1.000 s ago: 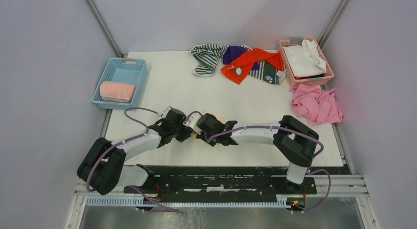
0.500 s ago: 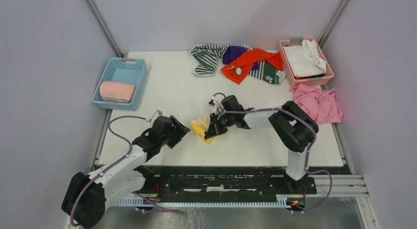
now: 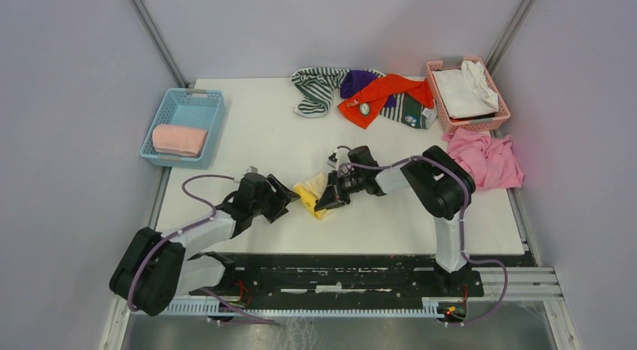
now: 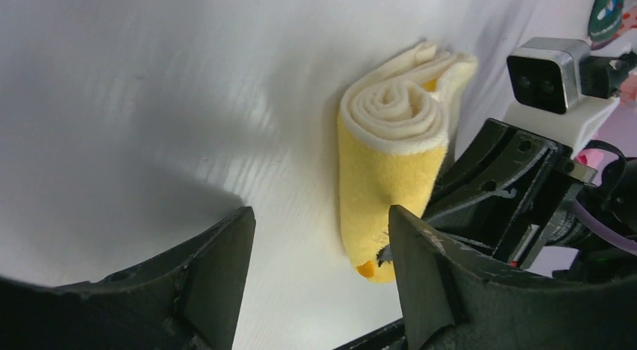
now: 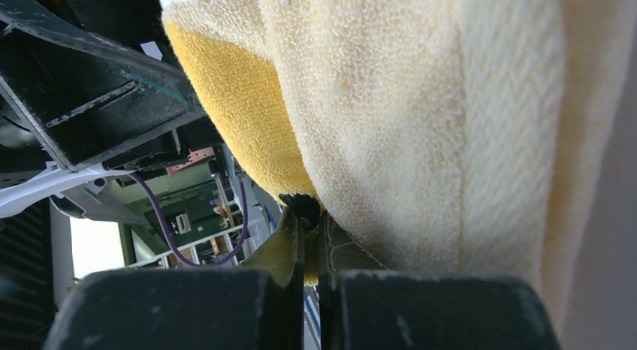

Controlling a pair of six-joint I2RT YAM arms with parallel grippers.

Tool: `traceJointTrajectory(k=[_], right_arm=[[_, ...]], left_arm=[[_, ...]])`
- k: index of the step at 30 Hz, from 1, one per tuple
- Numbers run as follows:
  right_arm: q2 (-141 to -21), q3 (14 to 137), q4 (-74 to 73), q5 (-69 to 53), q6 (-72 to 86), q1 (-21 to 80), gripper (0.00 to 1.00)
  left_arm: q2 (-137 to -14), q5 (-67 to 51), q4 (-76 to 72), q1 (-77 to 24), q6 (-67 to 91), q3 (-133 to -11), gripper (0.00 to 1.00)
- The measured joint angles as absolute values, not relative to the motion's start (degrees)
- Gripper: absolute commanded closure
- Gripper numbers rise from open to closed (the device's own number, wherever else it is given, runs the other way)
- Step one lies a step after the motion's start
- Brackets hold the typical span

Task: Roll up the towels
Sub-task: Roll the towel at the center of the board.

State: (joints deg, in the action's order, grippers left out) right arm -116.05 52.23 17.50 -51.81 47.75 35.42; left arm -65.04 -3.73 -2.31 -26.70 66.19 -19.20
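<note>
A pale yellow towel (image 3: 310, 193), rolled, lies on the white table (image 3: 255, 132) between my grippers. In the left wrist view the yellow towel (image 4: 392, 161) shows its spiral end. My left gripper (image 3: 283, 197) is open just left of the roll, and its fingers (image 4: 216, 269) stand apart without touching it. My right gripper (image 3: 324, 201) is shut on the roll's lower edge; in the right wrist view the gripper (image 5: 311, 245) pinches a thin fold of the towel (image 5: 421, 102). Striped (image 3: 315, 89), purple (image 3: 355, 81), orange-red (image 3: 381, 95) and dark green (image 3: 412, 110) towels lie heaped at the back.
A blue basket (image 3: 185, 98) at the left holds a rolled light pink towel (image 3: 179, 140). A pink basket (image 3: 472, 125) at the back right holds white cloths (image 3: 462, 91). A crumpled pink cloth (image 3: 485, 159) lies by the right edge.
Both grippers were together over the towel a second ago. The left arm drew back and came forward again. The right gripper stayed in nearly the same place, still holding the towel.
</note>
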Motion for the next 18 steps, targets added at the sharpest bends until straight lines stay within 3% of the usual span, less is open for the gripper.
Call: traceJointTrajectory(k=[5, 13, 18], right_arm=[[-116.9, 52.2, 17.9, -53.0, 48.4, 35.0, 0.97], [-114.8, 53.3, 11.4, -50.9, 44.7, 34.8, 0.75], [-109.4, 53.3, 3.9, -45.2, 39.2, 35.5, 0.63]], left_arm=[[-71.8, -6.1, -8.0, -26.6, 66.2, -21.0, 0.32], [-78.9, -8.6, -14.6, -26.6, 66.4, -22.6, 0.45], [-80.7, -9.2, -16.3, -26.6, 67.9, -22.5, 0.48]])
